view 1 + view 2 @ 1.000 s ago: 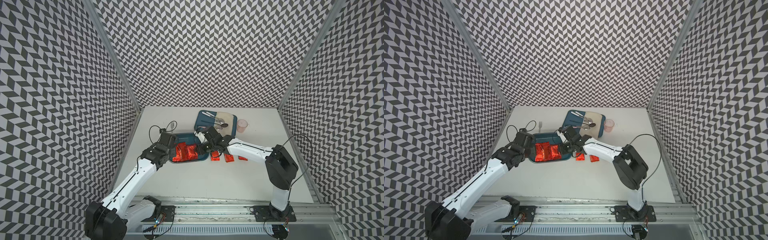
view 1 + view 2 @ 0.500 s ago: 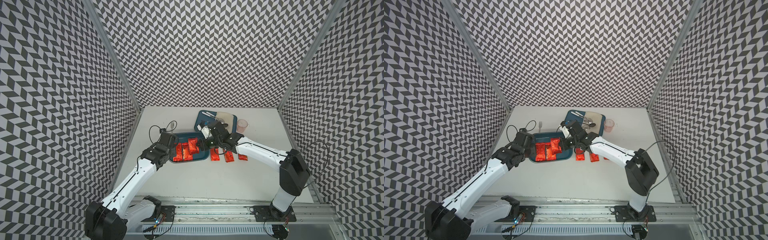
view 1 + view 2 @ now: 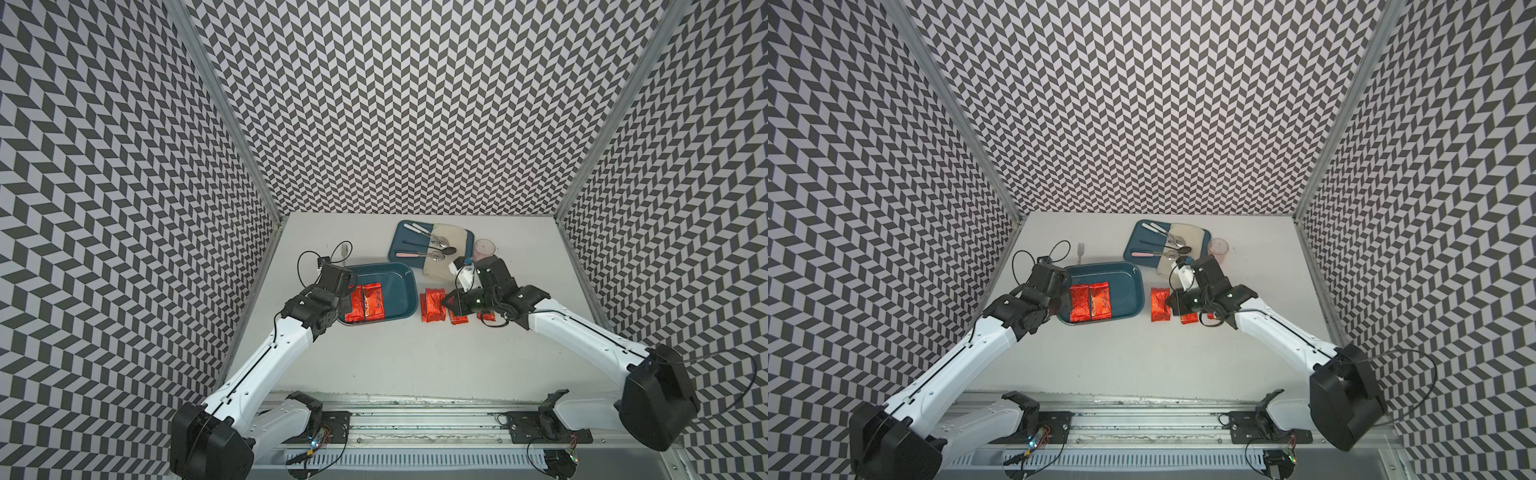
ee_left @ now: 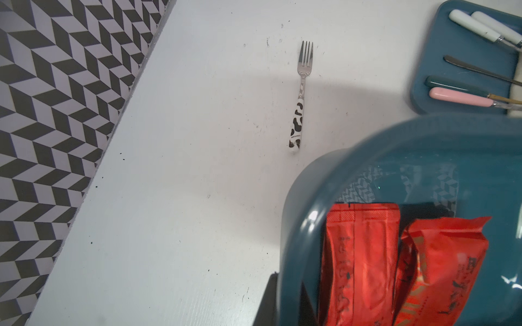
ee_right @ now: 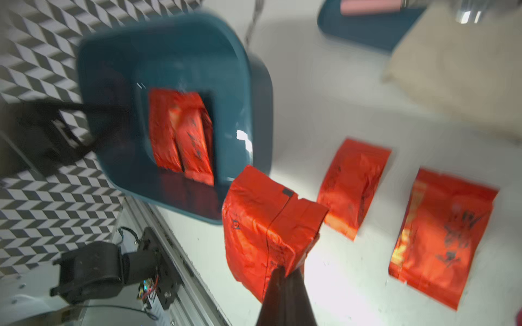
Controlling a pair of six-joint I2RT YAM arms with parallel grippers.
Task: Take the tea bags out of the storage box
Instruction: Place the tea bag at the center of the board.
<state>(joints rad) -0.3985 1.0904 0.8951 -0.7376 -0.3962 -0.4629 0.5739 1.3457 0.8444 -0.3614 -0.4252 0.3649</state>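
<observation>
Two bags (image 3: 365, 306) lie in the box (image 3: 401, 291), whose wall the left gripper (image 3: 343, 307) clamps. Just beside the box, the right gripper (image 5: 285, 272) pinches another bag (image 5: 262, 225) above the table (image 3: 415, 365), near two more (image 5: 353, 186) lying flat.

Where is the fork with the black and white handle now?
In both top views the fork lies flat on the table, on the robot's left side, just beyond the far edge of the storage box and apart from the cutlery tray.
</observation>
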